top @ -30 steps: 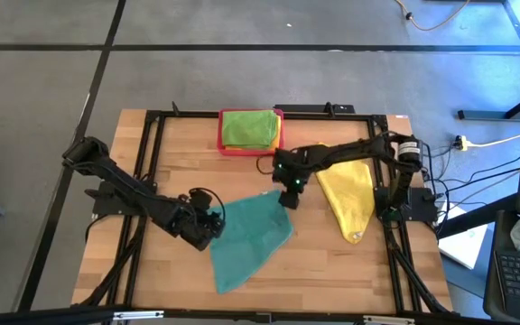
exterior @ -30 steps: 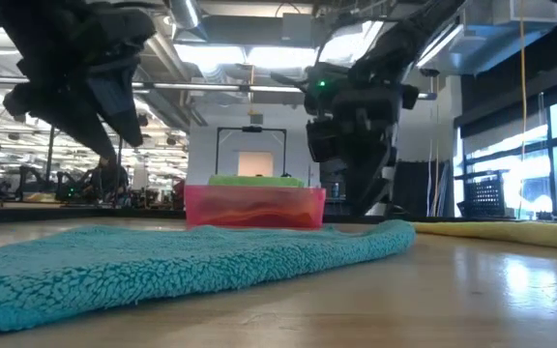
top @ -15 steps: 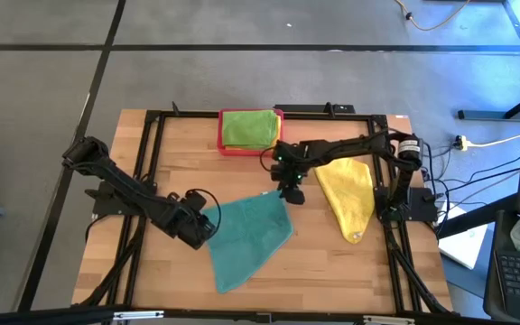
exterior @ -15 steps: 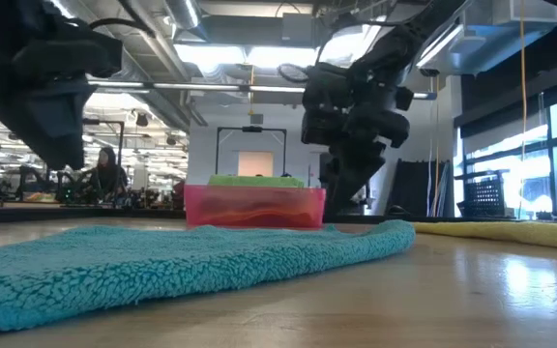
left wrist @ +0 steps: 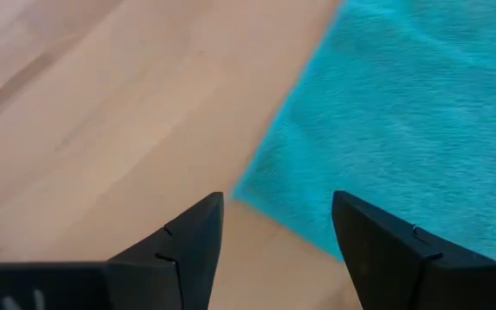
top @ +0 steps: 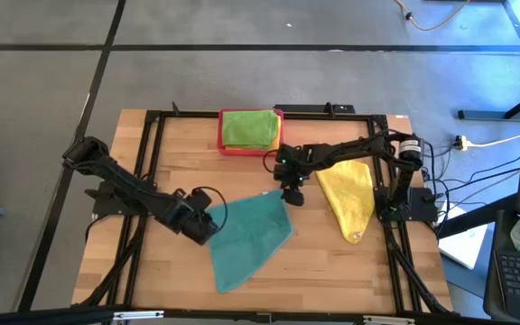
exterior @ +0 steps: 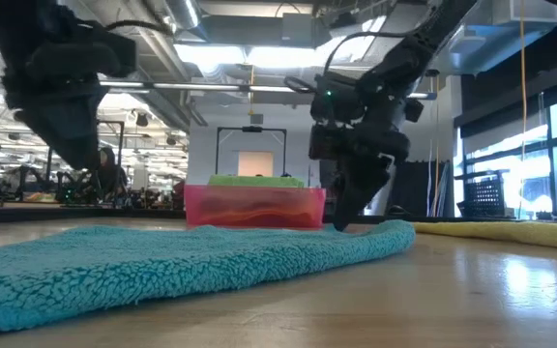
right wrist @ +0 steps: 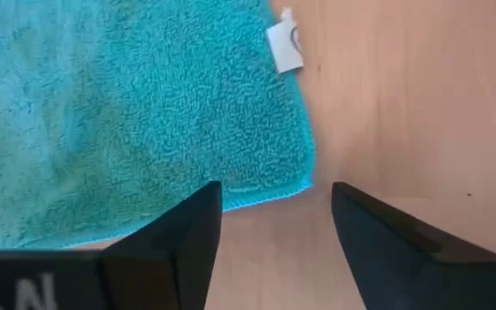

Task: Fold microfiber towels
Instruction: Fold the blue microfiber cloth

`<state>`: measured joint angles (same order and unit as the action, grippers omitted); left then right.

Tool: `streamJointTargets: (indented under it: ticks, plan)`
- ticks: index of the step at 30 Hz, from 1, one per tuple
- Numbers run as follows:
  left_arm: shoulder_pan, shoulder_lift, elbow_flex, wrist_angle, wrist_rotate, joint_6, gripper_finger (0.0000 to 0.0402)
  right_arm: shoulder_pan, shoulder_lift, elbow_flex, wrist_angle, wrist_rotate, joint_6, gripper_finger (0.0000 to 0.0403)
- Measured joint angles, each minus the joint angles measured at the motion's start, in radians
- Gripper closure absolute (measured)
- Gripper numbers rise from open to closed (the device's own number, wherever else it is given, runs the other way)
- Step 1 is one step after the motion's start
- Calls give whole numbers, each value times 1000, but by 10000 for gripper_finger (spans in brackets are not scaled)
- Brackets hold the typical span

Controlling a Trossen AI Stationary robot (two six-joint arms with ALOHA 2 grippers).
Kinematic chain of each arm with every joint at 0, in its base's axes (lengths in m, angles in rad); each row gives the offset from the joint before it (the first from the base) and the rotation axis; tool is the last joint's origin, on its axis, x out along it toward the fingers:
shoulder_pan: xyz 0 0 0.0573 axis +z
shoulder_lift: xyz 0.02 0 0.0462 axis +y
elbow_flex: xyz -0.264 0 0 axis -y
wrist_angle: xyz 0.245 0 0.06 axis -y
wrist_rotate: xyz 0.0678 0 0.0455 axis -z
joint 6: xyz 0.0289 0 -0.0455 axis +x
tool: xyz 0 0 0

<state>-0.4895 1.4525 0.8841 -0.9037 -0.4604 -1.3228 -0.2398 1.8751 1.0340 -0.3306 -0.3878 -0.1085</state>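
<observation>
Left end effector (left wrist: pixel 274 245): fingers spread, empty, poised over the far-left corner of the teal towel (top: pixel 251 236), likely to pinch it.
Right end effector (right wrist: pixel 274 232): parted, empty, above the teal towel's far-right corner.
White tag (right wrist: pixel 283 45) on that corner (print unreadable).
Yellow towel (top: pixel 348 194): right of teal.
Green towel (top: pixel 248 128): in pink tray (top: pixel 227 147), beyond.

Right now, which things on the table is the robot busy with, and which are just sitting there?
Busy with:
- teal towel, spread flat
- left gripper, open at its corner
- right gripper, open above another corner

Just sitting:
- yellow towel
- green towel in the pink tray
</observation>
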Motion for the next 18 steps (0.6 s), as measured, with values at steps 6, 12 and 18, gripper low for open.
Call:
streamJointTargets:
  ticks: [6, 12, 18]
  plan:
    - [53, 0, 0, 70, 49, 124, 207, 1, -1, -34, 119, 0, 117, 200]
    - [107, 0, 0, 52, 116, 230, 217, 12, 8, -42, 140, -5, 130, 217]
    - [194, -31, -1, 28, 192, 384, 222, 35, 10, -41, 135, 26, 184, 268]
